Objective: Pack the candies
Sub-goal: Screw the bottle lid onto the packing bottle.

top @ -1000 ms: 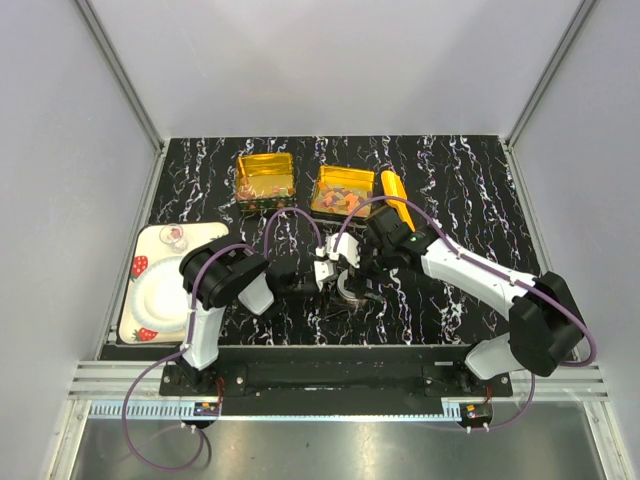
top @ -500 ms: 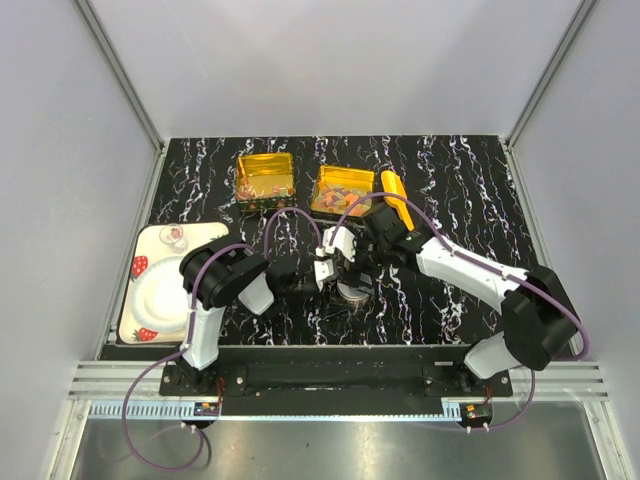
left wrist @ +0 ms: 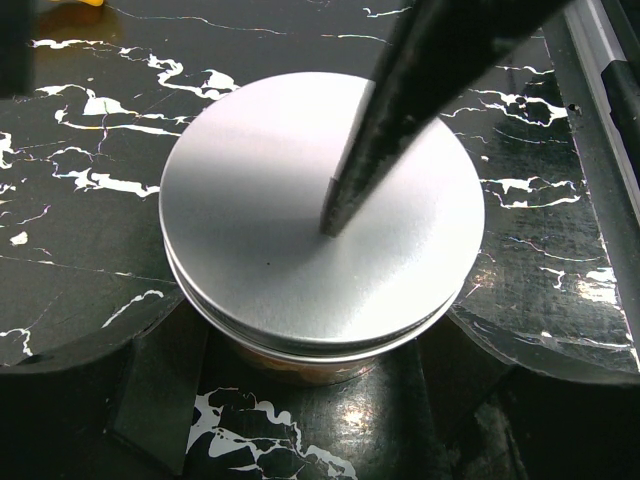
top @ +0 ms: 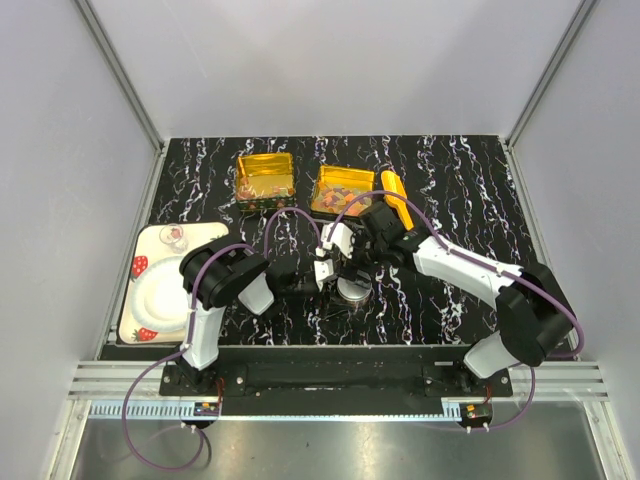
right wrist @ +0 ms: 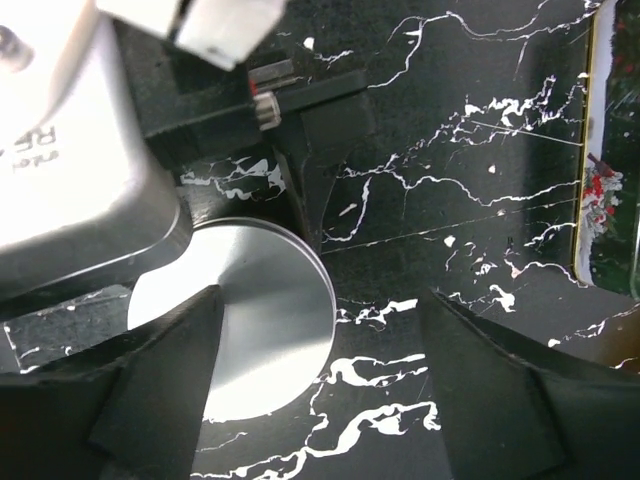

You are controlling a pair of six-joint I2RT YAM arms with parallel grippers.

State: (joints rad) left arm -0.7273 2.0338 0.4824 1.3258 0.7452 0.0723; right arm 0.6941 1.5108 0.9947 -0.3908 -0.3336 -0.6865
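**Item: candies**.

**Location** — most are heaped in the gold tin near the middle of the desk's far edge. A few more sit in the second gold tin to its left. An orange band under the rim of the jar, nearer the desk's centre, suggests some are packed there too.

**Orientation:** loose multicoloured pieces, each too small for you to read a long axis or heading; the heap points nowhere. The jar stands upright, its axis vertical, with the silver lid level on top.

**Pincers:**
- Your left pincer is spread wide, fingers against both sides of the jar, holding it.
- Your right pincer is wide and empty, with one finger over the lid and the other over bare desk.

**Hazards, as judged from here:**
- If the right pincer narrows now, the finger at the lid could drag across it, skewing the lid or twisting the jar out of the left grip.
- Press off-centre and the lid may seat crooked — or the jar may tip and spill.
- The two wrists crowd each other above the jar, so a careless swing could knock them together.
- The yellow-orange scoop lies just beside the fuller tin, where the right arm could clip it.
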